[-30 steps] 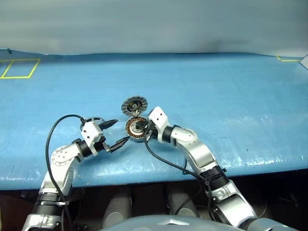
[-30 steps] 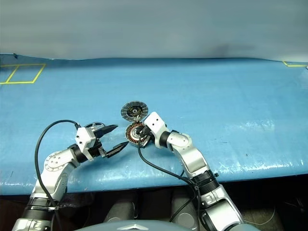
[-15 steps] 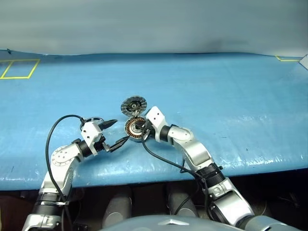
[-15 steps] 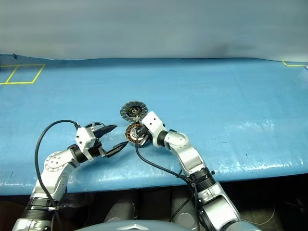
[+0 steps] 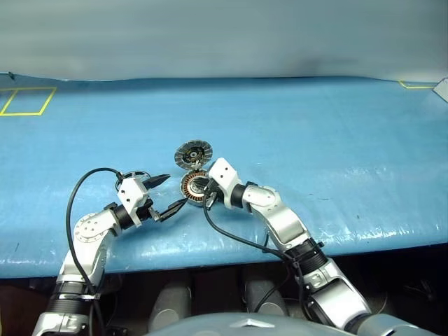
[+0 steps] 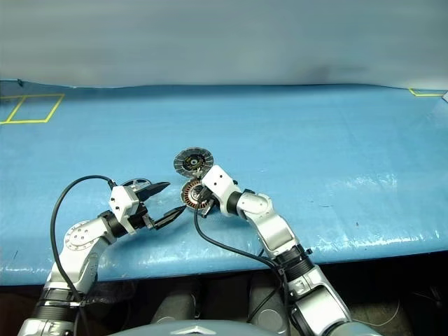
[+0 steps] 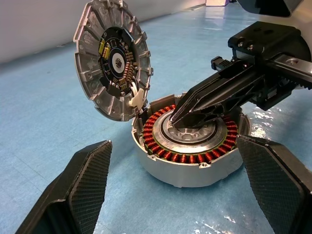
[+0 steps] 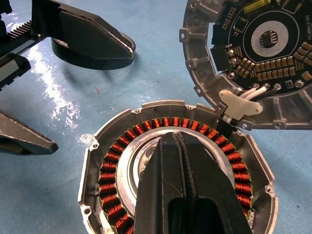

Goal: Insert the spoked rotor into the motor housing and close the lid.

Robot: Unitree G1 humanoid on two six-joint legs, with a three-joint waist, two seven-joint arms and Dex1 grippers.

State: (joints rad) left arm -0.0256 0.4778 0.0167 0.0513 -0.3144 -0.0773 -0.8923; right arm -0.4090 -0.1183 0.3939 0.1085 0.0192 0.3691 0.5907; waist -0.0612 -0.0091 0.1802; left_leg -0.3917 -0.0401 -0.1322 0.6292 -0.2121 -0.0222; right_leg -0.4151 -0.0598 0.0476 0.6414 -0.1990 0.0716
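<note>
Near the worktop's (image 5: 336, 126) front edge, left of its middle, the motor housing (image 7: 190, 146) sits open on the blue cover, its ring of copper windings around a grey centre. Its lid (image 7: 113, 66) stands tilted up from the housing's far rim, joined there by a small white connector, inner face showing ribs and a dark circuit centre. The right gripper (image 7: 183, 114) reaches in from the right with its two black fingers clenched together, tips over the grey centre; whether they touch it cannot be told. The right wrist view looks straight down those closed fingers onto the windings and the lid's board. The left gripper (image 5: 170, 192) hovers just left of the housing, fingers spread wide and grasping nothing, one on either side of the housing in its own wrist view. From the head views a thin dark ring, the spoked rotor (image 6: 139, 183), lies on the worktop just behind the left gripper's upper finger; the right wrist view shows that ring's edge under that finger.
</note>
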